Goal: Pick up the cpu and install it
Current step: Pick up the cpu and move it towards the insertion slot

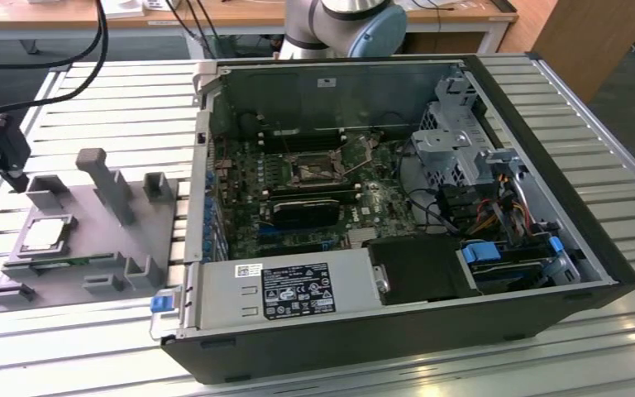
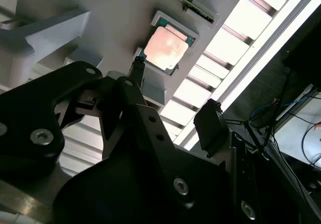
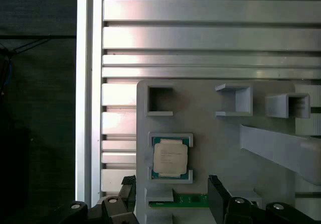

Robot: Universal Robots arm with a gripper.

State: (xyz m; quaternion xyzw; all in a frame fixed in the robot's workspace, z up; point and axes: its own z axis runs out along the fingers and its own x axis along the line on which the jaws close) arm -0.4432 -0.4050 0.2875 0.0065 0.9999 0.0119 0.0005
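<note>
In the exterior view my gripper (image 1: pixel 11 175) hangs over the far corner of the grey fixture (image 1: pixel 130 240), at the exterior view's left. The cpu (image 1: pixel 47 234) lies flat in its shallow pocket on that fixture, near my tool but apart from it. The open computer case (image 1: pixel 406 207) stands to the exterior view's right on the slatted table (image 1: pixel 615 182), well apart from both.

In the second wrist view my fingers (image 2: pixel 136 69) stand apart with nothing between them. The cpu (image 2: pixel 165 48) sits beyond their tips in its pocket, untouched, its metal plate facing up.

In the first wrist view the cpu (image 3: pixel 170 157) rests square in the pocket, just ahead of my gripper (image 3: pixel 173 194). It lines up roughly with the gap between the spread fingers (image 3: pixel 216 194) – no contact.
</note>
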